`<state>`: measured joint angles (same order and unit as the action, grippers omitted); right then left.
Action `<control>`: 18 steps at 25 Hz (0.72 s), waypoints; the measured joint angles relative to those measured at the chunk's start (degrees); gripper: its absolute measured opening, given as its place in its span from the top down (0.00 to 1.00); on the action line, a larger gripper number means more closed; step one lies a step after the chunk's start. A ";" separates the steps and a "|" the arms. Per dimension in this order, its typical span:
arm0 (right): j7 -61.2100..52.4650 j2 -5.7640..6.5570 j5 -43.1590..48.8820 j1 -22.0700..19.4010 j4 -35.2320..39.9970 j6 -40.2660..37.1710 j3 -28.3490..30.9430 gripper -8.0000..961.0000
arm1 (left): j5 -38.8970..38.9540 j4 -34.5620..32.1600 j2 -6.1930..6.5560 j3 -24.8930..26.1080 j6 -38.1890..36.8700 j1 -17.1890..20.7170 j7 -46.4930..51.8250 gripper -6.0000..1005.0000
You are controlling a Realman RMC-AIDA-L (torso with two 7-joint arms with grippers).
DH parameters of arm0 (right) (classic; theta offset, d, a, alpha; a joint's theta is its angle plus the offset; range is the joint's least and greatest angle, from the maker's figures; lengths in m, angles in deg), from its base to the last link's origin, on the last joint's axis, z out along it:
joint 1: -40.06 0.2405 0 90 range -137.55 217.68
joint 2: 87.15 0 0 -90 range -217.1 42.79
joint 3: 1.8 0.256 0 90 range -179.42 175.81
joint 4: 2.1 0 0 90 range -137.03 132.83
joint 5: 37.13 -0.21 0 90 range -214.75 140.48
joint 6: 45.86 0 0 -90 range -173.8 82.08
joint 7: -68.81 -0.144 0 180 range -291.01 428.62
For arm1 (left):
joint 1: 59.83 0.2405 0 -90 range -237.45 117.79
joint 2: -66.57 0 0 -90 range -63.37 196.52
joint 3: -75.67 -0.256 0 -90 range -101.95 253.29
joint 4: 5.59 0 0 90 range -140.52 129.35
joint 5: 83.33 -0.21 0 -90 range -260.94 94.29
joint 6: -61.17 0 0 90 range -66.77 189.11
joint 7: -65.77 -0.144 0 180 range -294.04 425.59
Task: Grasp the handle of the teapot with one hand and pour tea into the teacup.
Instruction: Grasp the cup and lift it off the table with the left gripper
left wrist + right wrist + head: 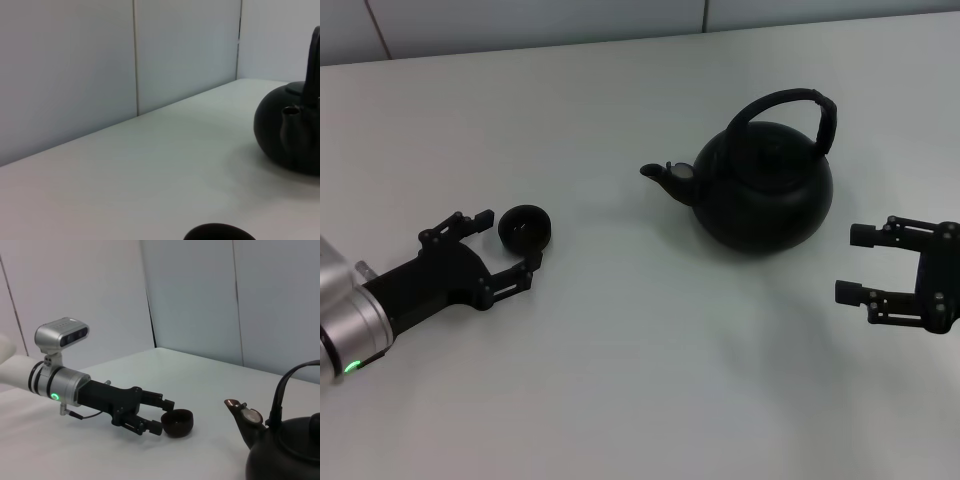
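Tiny round black teacup is bracketed, ungripped, by the open left gripper; open, empty right gripper is parked beside the round matte black teapot; the arched handle could be missed.

One black teapot sits right of center, with one arched handle and one spout. One small black teacup sits left of center. Two robot grippers appear: the left gripper at lower left, the right gripper at the right edge.
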<state>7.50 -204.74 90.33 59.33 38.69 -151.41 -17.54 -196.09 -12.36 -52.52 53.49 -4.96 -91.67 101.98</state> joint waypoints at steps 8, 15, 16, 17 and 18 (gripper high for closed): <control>-0.12 0.12 -0.18 0.05 0.08 0.00 0.00 0.22 | 0.02 1.62 0.00 0.12 3.91 -2.73 0.00 0.16; -0.18 0.26 -0.65 0.07 0.08 0.00 0.00 0.22 | 0.11 2.20 0.00 0.12 5.00 -3.34 0.00 0.16; -0.19 0.29 -0.65 0.07 0.08 -0.01 0.00 0.22 | 0.11 2.27 0.00 0.13 5.06 -3.39 0.00 0.16; -0.19 0.31 -0.65 0.07 0.08 0.00 0.00 0.22 | 0.11 2.27 0.00 0.13 5.06 -3.39 0.00 0.16; -0.20 0.34 -0.65 0.07 0.08 0.00 0.00 0.22 | 0.11 2.27 0.00 0.13 5.06 -3.39 0.00 0.16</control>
<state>7.30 -204.40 89.68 59.40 38.77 -151.42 -17.54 -195.98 -10.09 -52.52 53.63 0.10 -95.06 101.98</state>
